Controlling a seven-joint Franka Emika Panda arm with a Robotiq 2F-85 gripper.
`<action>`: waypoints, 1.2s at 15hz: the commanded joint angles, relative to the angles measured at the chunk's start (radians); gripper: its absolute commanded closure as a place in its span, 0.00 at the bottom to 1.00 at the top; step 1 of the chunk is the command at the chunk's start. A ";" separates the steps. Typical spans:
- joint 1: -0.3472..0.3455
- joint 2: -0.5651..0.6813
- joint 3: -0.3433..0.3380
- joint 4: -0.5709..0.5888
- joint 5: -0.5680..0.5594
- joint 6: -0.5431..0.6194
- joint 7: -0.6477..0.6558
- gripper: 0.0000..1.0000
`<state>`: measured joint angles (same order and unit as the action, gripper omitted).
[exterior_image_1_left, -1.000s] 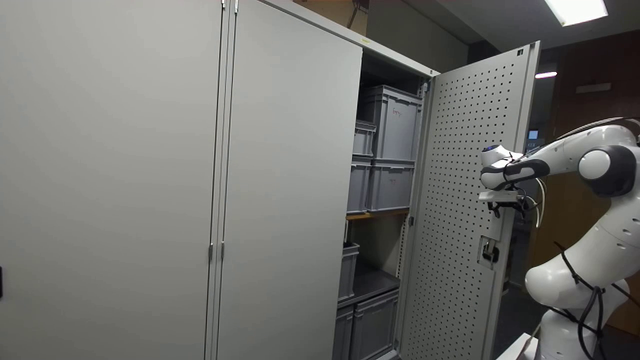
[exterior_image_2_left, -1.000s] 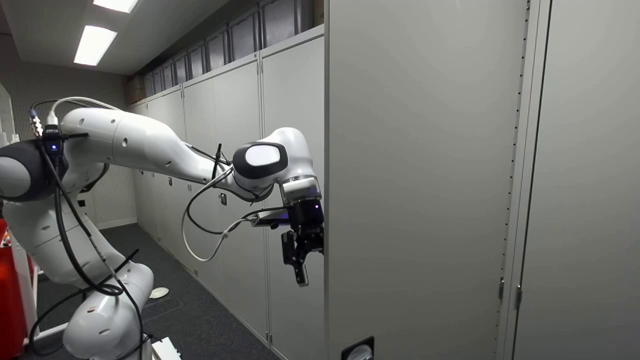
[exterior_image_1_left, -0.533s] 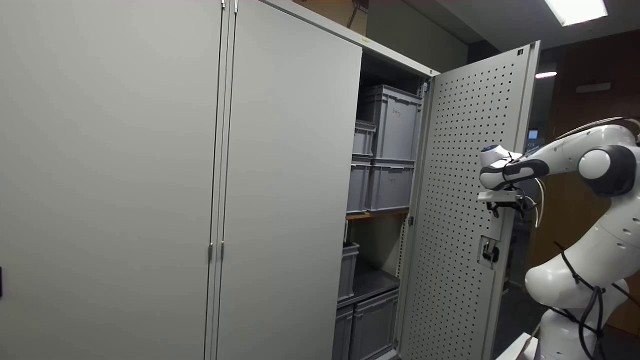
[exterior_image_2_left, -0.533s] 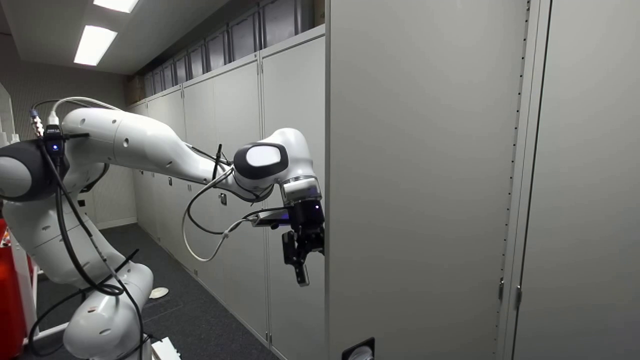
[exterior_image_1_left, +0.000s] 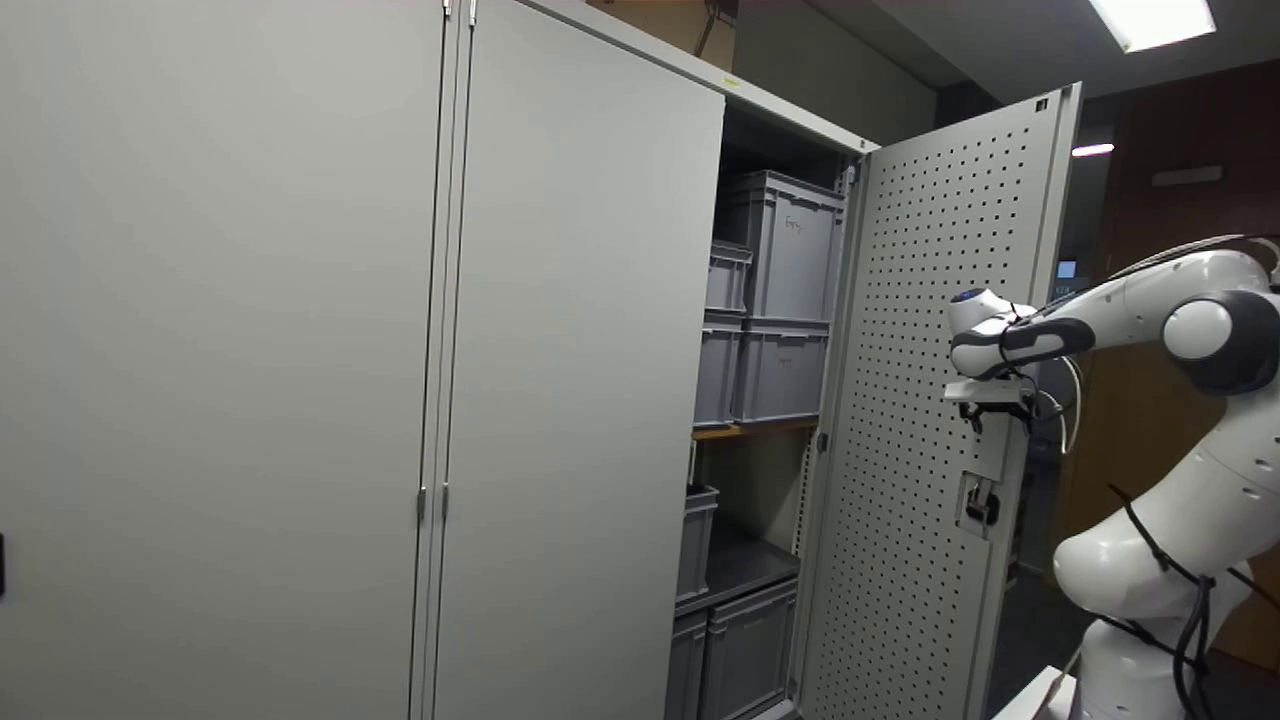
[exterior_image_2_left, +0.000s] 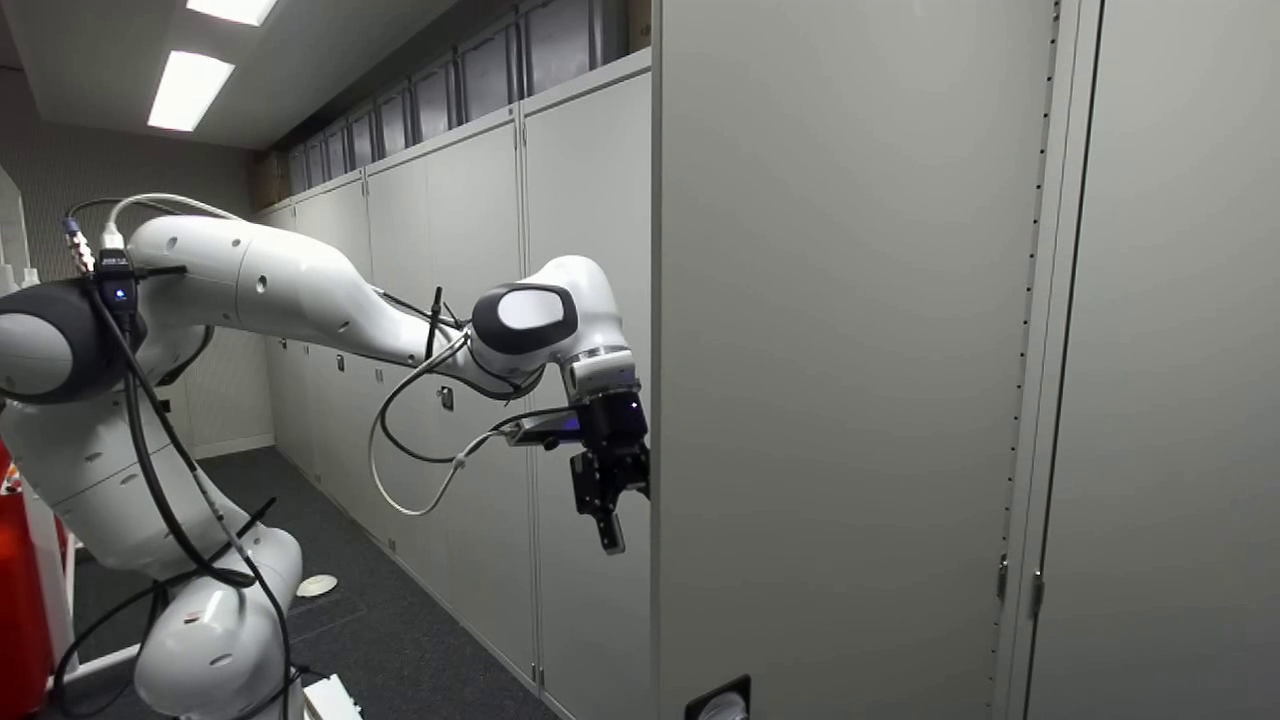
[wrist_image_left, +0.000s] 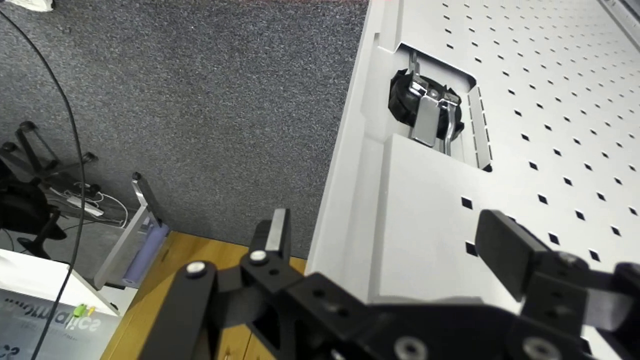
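My black gripper (wrist_image_left: 384, 220) stands open beside the swung-out grey cabinet door (exterior_image_1_left: 925, 350), nothing held. In the wrist view one finger (wrist_image_left: 278, 230) lies past the door's free edge, over carpet; the opposite finger (wrist_image_left: 505, 255) lies over the perforated inner face. Whether either touches the door cannot be told. Higher in that view a metal and black latch (wrist_image_left: 430, 107) sits in a recess; in an exterior view it is below the gripper (exterior_image_1_left: 998, 420). The gripper (exterior_image_2_left: 632, 520) is partly hidden by the door's edge in an exterior view, where the plain outer face (exterior_image_2_left: 840, 350) shows.
Grey lidded bins (exterior_image_1_left: 785, 370) stand on shelves inside the cabinet. A closed door (exterior_image_1_left: 580, 350) adjoins the opening. A row of closed cabinets (exterior_image_2_left: 460, 250) runs behind the arm. In the wrist view are carpet (wrist_image_left: 240, 100), a wooden surface (wrist_image_left: 220, 250) and a black cable (wrist_image_left: 72, 120).
My gripper has shifted a little toward the door, leftward in an exterior view. The door's free edge has moved barely, if at all. The fingers look equally spread.
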<state>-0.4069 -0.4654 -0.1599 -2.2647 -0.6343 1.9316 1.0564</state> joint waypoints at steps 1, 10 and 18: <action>0.032 -0.001 0.009 0.018 -0.003 -0.008 -0.034 0.00; 0.073 0.007 0.036 0.046 -0.079 -0.021 -0.199 0.00; 0.146 -0.007 0.025 0.062 0.012 0.067 -0.367 0.00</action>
<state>-0.2869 -0.4667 -0.1223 -2.2207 -0.6664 1.9601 0.7689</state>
